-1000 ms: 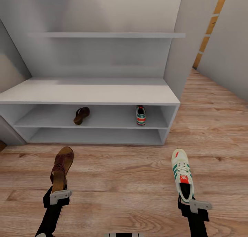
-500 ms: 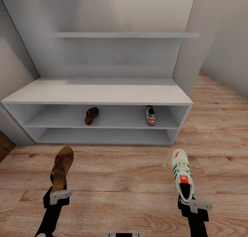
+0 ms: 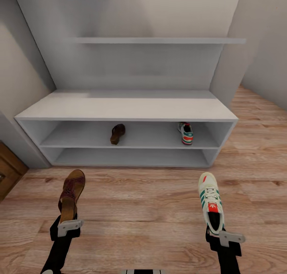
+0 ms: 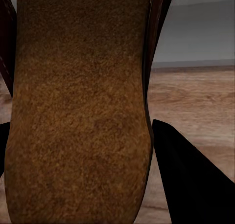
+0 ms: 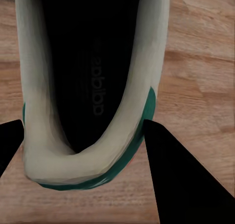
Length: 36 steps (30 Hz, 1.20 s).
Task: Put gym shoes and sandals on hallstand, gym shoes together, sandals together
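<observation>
My left gripper (image 3: 67,225) is shut on the heel of a maroon-brown sandal (image 3: 71,195) that points toward the hallstand (image 3: 123,106); its tan cork footbed (image 4: 81,106) lies between the dark fingers (image 4: 188,177). My right gripper (image 3: 217,231) is shut on the heel of a cream gym shoe (image 3: 211,201) with green stripes, whose dark opening (image 5: 93,72) sits between the fingers (image 5: 188,177). A second sandal (image 3: 117,133) lies on the hallstand's upper open shelf, left of centre. A second gym shoe (image 3: 186,133) stands on the same shelf to the right.
Wood-plank corridor floor (image 3: 139,202) stretches between me and the rack. A brown wooden piece (image 3: 7,172) shows at the left edge. A floating shelf (image 3: 159,40) hangs on the back panel. A grey wall (image 3: 267,54) closes the right side.
The whole view has shifted: the hallstand and the shoes on it now sit further right in the picture, so the camera has turned left. Both arms hold their shoes as before.
</observation>
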Tool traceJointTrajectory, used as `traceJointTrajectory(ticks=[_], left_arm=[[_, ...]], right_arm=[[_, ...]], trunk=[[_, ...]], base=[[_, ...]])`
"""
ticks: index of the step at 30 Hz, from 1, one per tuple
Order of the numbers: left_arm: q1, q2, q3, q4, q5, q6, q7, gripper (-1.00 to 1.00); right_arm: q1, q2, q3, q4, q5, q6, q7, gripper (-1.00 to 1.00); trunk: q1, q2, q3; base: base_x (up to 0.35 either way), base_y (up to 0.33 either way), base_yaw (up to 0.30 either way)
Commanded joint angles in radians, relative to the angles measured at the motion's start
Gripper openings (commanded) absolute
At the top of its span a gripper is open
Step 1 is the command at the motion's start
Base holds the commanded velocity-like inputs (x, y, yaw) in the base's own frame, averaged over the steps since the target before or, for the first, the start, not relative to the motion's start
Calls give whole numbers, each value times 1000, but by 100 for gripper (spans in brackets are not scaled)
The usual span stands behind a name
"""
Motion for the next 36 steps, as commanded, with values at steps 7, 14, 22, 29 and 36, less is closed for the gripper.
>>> traceJointTrajectory(ticks=[7, 14, 22, 29, 36], left_arm=[[0, 0, 0, 0, -3, 0, 0, -100], [0, 0, 0, 1, -4, 0, 0, -100], [0, 0, 0, 1, -4, 0, 0, -100], [0, -1, 0, 1, -3, 1, 0, -100], [-3, -1, 0, -1, -1, 8, 2, -100]], right_arm=[[0, 0, 0, 1, 1, -1, 0, -100], [0, 0, 0, 1, 3, -1, -1, -100], [0, 0, 0, 1, 3, -1, 0, -100], [0, 0, 1, 2, 2, -1, 0, -100], [0, 0, 1, 2, 1, -1, 0, -100]], trunk=[[0, 0, 0], [0, 0, 0], [0, 0, 0], [0, 0, 0], [0, 0, 0]], base=[[0, 242, 0], [0, 73, 0], [0, 16, 0], [0, 0, 0], [0, 0, 0]])
